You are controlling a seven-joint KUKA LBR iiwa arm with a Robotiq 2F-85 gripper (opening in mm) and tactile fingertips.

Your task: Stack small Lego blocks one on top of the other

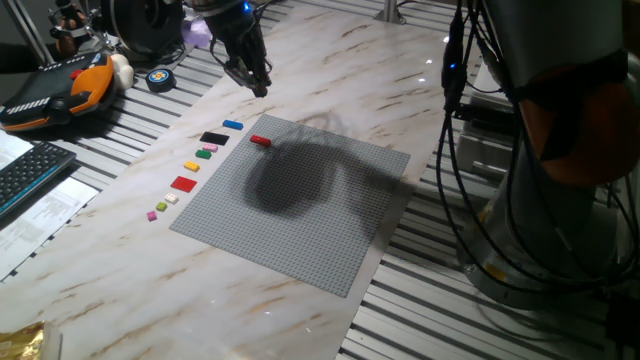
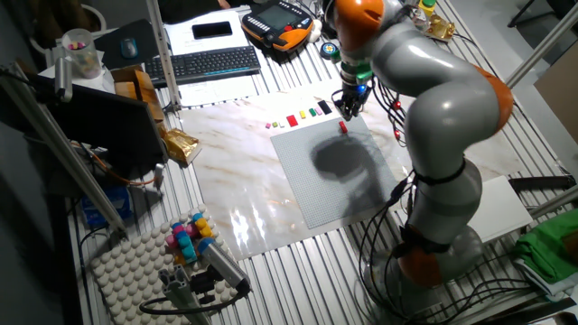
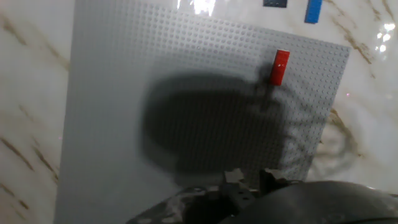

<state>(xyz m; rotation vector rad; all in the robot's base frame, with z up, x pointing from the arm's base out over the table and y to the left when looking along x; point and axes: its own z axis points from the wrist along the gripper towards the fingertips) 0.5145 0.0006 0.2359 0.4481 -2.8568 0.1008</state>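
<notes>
The marble desk [image 1: 330, 60] carries a grey studded baseplate [image 1: 300, 215] with a dark shadow across it. The hand [image 1: 255, 82] hangs above the desk past the plate's far corner; I cannot tell whether its fingers are apart. The small red brick [image 1: 261, 141] sits on the plate near that corner. The blue brick [image 1: 233, 125] lies just off the plate, beside a black piece [image 1: 214, 138].

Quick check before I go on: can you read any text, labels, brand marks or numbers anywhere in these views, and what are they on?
No text is legible in any view.
Keyboard: key legends too small to read.
Papers at the table edge: print too blurred.
Teach pendant: screen and markings unreadable.
Red Lego block, blue Lego block, grey baseplate: no markings visible.
Gripper: no label visible.
</notes>
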